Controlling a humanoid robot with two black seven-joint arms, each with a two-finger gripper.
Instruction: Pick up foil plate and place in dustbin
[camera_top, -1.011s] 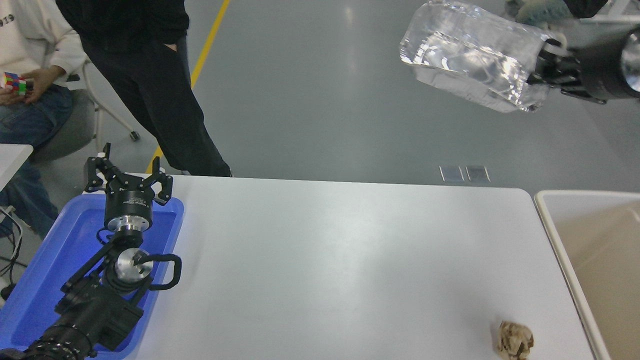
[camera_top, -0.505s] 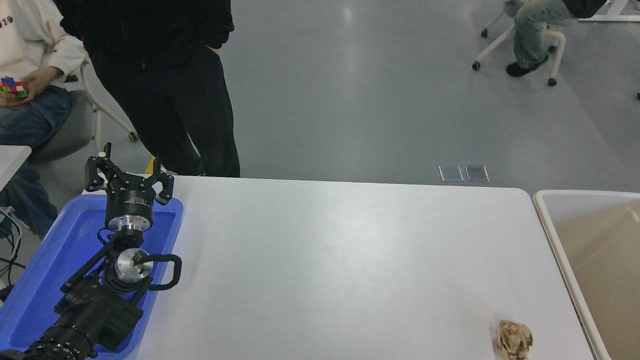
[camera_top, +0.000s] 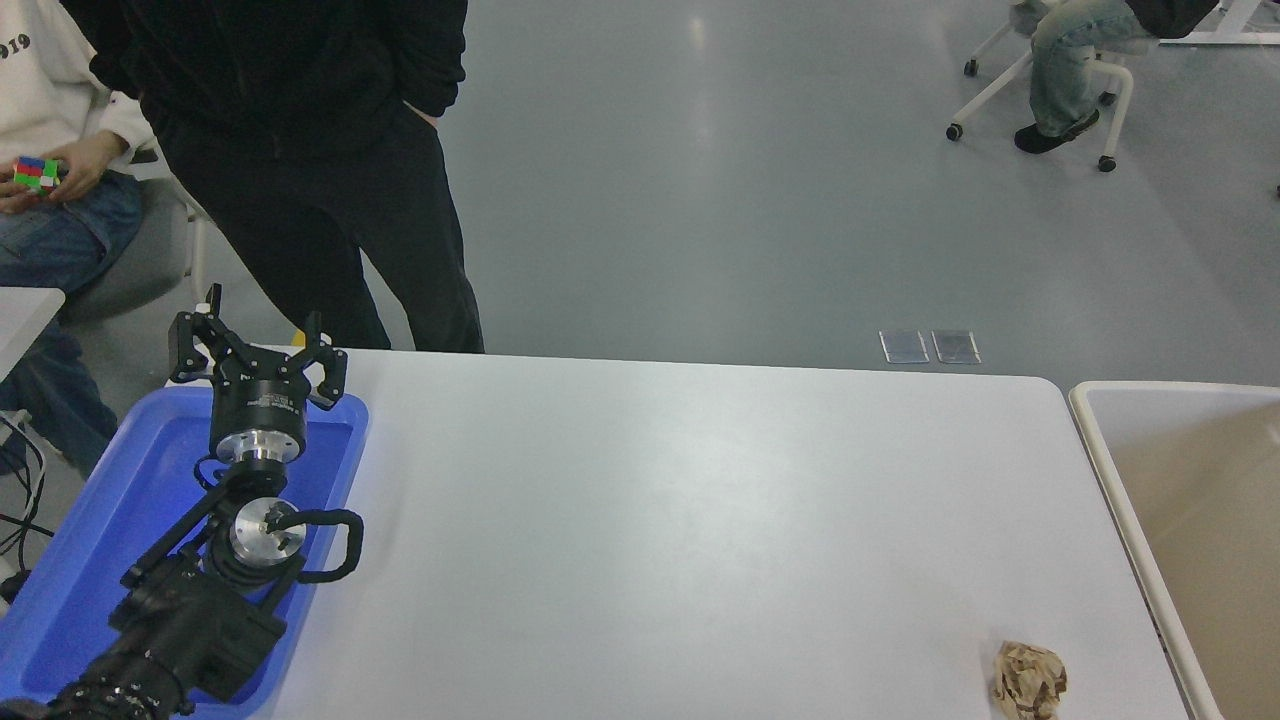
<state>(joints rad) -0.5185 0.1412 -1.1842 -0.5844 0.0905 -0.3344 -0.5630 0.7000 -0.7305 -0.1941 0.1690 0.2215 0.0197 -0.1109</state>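
Black and parked, the left arm reaches over the blue plastic tray (camera_top: 90, 540) at the table's near left. Its left gripper (camera_top: 258, 345) points away from the camera with its fingers spread apart, holding nothing. The big cream-rimmed dustbin (camera_top: 1110, 480) with a tan inside stands at the right edge of the white table (camera_top: 680, 520); only part of it shows, so what lies inside is hard to tell. A small crumpled brown paper ball (camera_top: 1030, 681) lies near it.

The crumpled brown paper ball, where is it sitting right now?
In the head view the crumpled brown paper ball lies on the white table at its near right corner, just left of the dustbin.
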